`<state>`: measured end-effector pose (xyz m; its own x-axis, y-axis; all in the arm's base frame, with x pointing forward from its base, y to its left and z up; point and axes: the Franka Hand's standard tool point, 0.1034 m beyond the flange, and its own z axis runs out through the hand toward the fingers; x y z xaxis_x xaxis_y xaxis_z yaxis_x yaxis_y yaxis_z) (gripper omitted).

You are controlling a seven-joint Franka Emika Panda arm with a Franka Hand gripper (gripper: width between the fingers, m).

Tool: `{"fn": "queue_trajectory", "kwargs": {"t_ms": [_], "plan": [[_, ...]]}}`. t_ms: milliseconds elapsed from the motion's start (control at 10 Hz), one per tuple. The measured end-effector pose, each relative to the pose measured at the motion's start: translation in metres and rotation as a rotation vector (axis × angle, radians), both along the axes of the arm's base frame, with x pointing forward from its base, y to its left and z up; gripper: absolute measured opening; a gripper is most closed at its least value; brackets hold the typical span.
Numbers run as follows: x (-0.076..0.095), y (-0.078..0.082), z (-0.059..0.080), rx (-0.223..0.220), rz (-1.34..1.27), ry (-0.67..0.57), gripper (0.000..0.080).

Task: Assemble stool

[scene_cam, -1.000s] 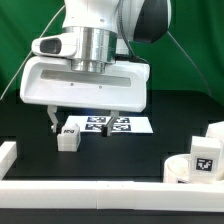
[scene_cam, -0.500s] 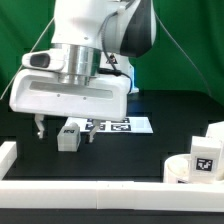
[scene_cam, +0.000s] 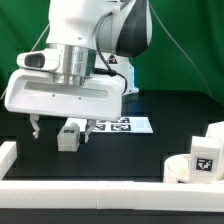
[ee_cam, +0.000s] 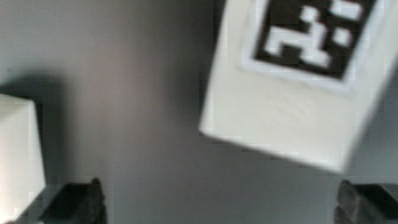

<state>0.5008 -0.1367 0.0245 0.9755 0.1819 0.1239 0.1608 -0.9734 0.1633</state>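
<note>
A white blocky stool leg (scene_cam: 69, 135) with a square tag lies on the black table toward the exterior view's left. My gripper (scene_cam: 62, 127) hangs open just above it, one finger on each side, not touching it. In the wrist view the tagged leg (ee_cam: 294, 80) lies at the upper right and the dark fingertips (ee_cam: 73, 203) show far apart with only table between them. The round white seat (scene_cam: 194, 166) with a tag and another white leg (scene_cam: 214, 133) stand at the exterior view's right.
The marker board (scene_cam: 122, 125) lies flat behind the leg. A long white border rail (scene_cam: 80, 194) runs along the front and a short rail end (scene_cam: 8, 153) stands at the left. A green backdrop closes the back.
The arm has moved toward the exterior view's left and the gripper now straddles the leg from above. In the last half second it has moved a little further left. The parts lie as before.
</note>
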Motion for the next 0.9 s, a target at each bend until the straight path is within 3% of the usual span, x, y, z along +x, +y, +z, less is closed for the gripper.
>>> {"fn": "queue_trajectory", "kwargs": {"t_ms": [200,500,700,900], "plan": [[-0.010,-0.016,-0.004,0.003,-0.018,0.022,0.0649],[-0.012,-0.009,-0.006,0.017,-0.018,0.060,0.0649],[-0.001,0.009,0.001,0.074,-0.108,0.208,0.0649],[0.008,0.009,0.009,0.064,-0.074,0.324,0.0649]]}}
